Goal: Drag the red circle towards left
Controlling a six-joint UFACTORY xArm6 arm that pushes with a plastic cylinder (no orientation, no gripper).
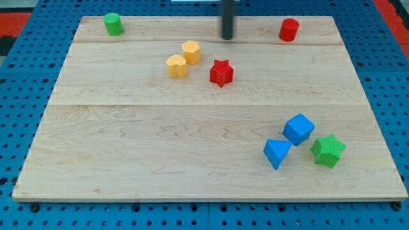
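The red circle (289, 29), a short red cylinder, stands near the top right corner of the wooden board (128, 140). My tip (227, 37) is at the view's top centre, well to the left of the red circle and apart from it. The tip is above and a little right of the red star (221, 73).
Two yellow blocks (191, 51) (177, 65) sit side by side left of the red star. A green cylinder (113, 23) stands at the top left. A blue cube (298, 128), a blue triangle (277, 153) and a green star (328, 150) cluster at the bottom right.
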